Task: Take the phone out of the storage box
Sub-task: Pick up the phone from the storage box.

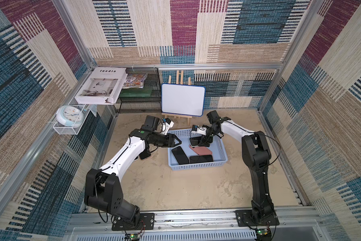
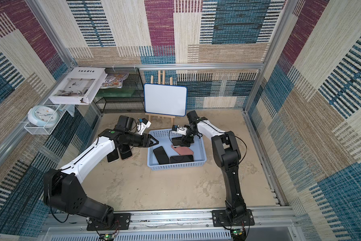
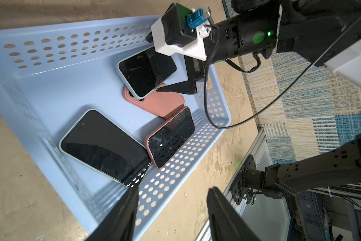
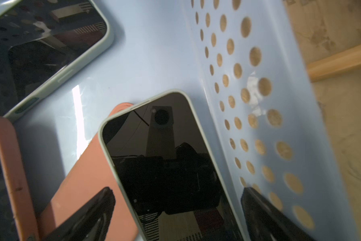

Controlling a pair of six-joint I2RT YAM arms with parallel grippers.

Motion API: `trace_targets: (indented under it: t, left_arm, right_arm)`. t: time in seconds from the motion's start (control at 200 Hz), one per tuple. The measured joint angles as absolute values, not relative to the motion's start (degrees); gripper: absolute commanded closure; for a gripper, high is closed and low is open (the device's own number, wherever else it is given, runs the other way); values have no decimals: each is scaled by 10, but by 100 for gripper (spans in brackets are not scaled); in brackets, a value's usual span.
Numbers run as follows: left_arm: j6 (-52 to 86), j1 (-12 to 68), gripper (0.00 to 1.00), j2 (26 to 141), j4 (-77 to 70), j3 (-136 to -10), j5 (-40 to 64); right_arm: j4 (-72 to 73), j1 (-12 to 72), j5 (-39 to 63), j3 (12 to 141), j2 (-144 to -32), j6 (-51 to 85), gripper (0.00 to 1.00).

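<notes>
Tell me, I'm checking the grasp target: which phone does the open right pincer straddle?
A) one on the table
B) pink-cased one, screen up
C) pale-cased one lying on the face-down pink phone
C: the right wrist view shows the right pincer open astride the pale-cased phone overlapping the face-down pink phone.

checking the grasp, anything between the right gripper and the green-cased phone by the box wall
Nothing visible. The open right gripper straddles the phone: one finger over the pink phone beneath it, the other close beside the wall of the storage box.
</notes>
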State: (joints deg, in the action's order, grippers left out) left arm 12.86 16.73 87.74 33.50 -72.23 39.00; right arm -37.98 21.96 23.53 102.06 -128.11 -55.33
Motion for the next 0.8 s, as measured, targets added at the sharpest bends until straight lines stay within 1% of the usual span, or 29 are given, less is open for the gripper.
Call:
trace_targets:
  t: [0.25, 0.376, 0.531, 0.691, 0.741, 0.801]
  left_arm:
    - [129, 167, 42, 887, 336, -724, 392]
    - [129, 167, 42, 893, 337, -729, 392]
    - [129, 167, 42, 895, 338, -732, 392]
    - [129, 167, 42, 895, 338, -732, 392]
    - [129, 167, 42, 895, 337, -732, 392]
    - [129, 167, 42, 895, 337, -732, 392]
  right_arm:
    - [-450, 210, 251, 1119, -1349, -610, 0]
    - [-453, 210, 251, 1131, -1362, -629, 0]
    - [-433, 213, 259, 1090, -1346, -630, 5]
    - [-388, 225, 258, 1004, -1296, -619, 7]
    - [-376, 229, 251, 979, -1277, -612, 6]
    - [-373, 232, 244, 957, -1260, -603, 1]
